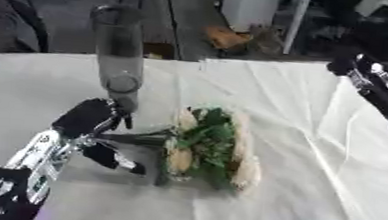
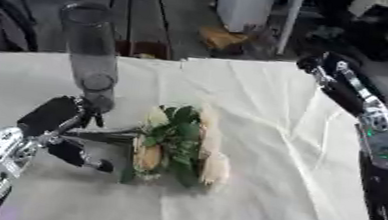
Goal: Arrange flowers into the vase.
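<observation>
A tall clear glass vase (image 1: 119,50) stands upright on the white cloth, left of the middle. A bunch of flowers (image 1: 208,143) with green leaves and pale cream blooms lies flat on the cloth in the middle, its dark stems (image 1: 138,138) pointing left. My left hand (image 1: 91,120) sits just below the vase's base, at the stem ends, with fingers above and thumb below open around the stems. My right hand (image 2: 324,68) hangs raised near the table's far right corner, well away from the flowers.
The creased white cloth (image 1: 302,121) covers the whole table. Its far edge runs behind the vase. Beyond it are a dark floor, a white cabinet (image 1: 250,6) and an orange-brown box (image 1: 226,37). A person's dark sleeve (image 1: 3,20) shows at far left.
</observation>
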Robot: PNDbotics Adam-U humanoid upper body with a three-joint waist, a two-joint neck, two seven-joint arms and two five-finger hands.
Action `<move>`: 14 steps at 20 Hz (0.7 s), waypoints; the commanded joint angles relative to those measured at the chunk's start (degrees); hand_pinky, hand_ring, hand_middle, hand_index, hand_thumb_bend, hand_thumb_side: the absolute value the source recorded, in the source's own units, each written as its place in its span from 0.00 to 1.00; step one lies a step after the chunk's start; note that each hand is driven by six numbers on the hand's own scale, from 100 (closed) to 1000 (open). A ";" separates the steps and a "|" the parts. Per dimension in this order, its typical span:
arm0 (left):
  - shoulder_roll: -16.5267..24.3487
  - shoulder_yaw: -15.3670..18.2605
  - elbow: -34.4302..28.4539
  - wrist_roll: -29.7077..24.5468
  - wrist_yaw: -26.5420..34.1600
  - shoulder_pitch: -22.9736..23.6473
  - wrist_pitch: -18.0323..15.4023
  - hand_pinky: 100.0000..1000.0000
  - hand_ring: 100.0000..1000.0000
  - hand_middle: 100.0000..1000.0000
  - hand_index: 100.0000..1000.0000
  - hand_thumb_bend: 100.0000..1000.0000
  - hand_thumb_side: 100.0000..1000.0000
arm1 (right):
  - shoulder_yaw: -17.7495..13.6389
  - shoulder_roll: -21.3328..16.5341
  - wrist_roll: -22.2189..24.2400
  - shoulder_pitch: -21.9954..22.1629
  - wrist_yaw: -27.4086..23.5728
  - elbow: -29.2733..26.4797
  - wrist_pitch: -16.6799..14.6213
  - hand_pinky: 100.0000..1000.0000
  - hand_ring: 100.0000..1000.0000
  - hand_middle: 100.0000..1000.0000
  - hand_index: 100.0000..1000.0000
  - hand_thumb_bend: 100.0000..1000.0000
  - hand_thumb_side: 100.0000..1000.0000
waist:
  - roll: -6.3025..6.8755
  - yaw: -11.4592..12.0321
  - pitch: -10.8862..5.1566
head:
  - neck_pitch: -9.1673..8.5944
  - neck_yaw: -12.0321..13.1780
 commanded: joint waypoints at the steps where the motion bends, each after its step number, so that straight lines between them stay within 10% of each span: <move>1: -0.55 0.65 0.92 1.29 -0.82 -1.57 0.15 0.20 0.27 0.23 0.52 0.98 0.67 | -0.04 -1.04 0.25 -1.09 -0.35 -0.64 -0.07 0.80 0.76 0.66 0.90 0.00 0.77 | 0.00 -0.16 -0.44 | -0.14 0.07; 14: -2.05 1.25 3.47 3.72 0.07 -1.89 1.17 0.22 0.28 0.24 0.52 0.91 0.66 | 0.01 -0.95 0.34 -1.24 -0.38 -0.50 -0.16 0.80 0.76 0.66 0.90 0.00 0.77 | -0.18 -0.32 -0.27 | -0.21 0.18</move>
